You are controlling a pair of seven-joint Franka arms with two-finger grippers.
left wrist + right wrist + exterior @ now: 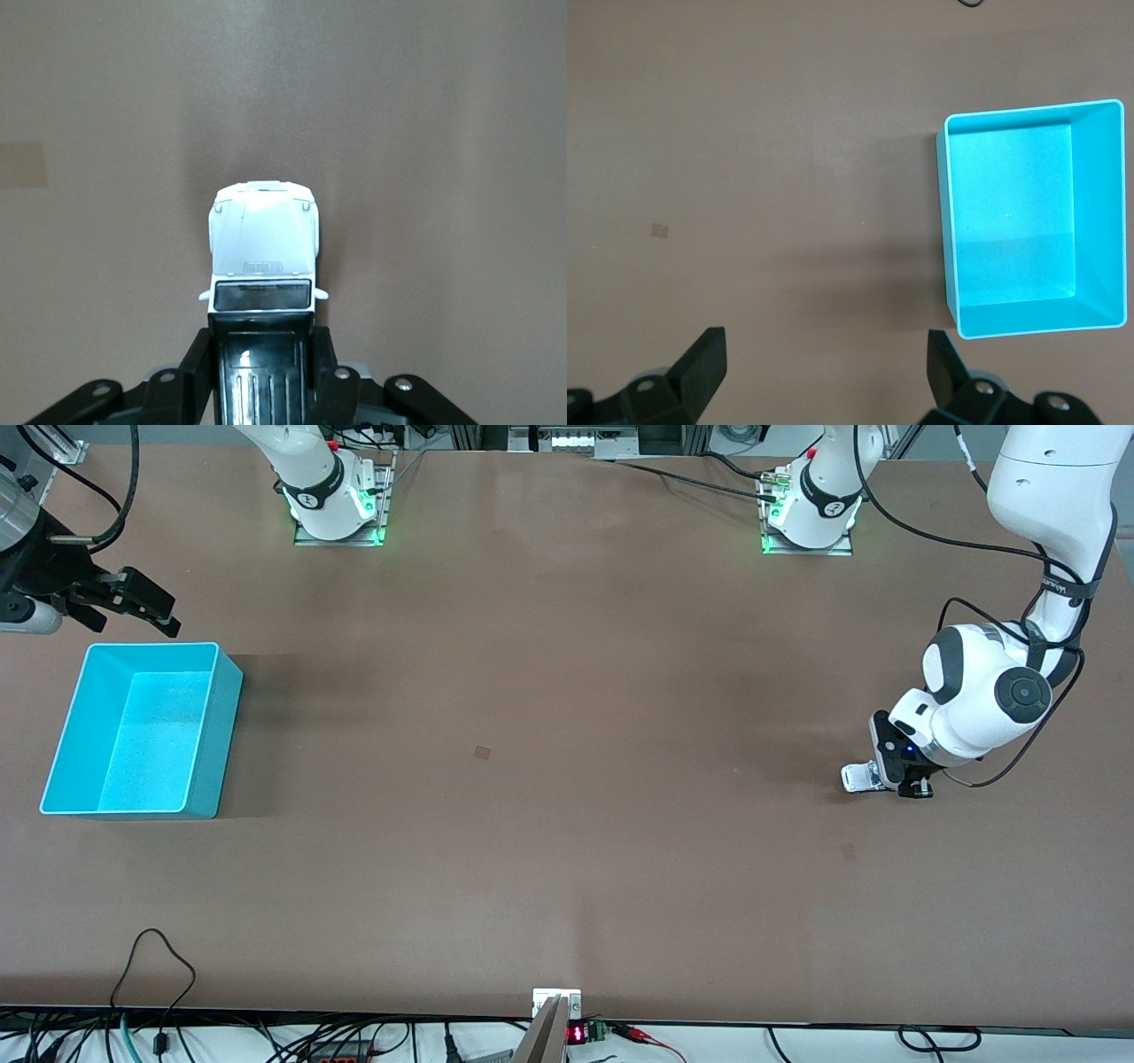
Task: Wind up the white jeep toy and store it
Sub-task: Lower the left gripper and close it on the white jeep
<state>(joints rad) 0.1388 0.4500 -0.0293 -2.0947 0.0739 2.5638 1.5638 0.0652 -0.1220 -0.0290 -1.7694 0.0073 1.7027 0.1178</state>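
The white jeep toy point(857, 777) stands on the brown table at the left arm's end. In the left wrist view its white hood point(263, 239) points away from the hand, and its black roof sits between the fingers point(197, 372). My left gripper point(897, 778) point(261, 376) is down at the table, shut on the jeep's rear sides. My right gripper point(133, 602) point(826, 367) hangs open with nothing in it, up in the air just off the cyan bin's point(142, 731) point(950, 230) edge that faces the robots' bases. The bin holds nothing.
A small tan patch point(482, 752) point(658, 230) marks the table's middle, and a darker one point(849, 852) lies nearer the front camera than the jeep. Cables and a small display point(576, 1033) run along the table's front edge.
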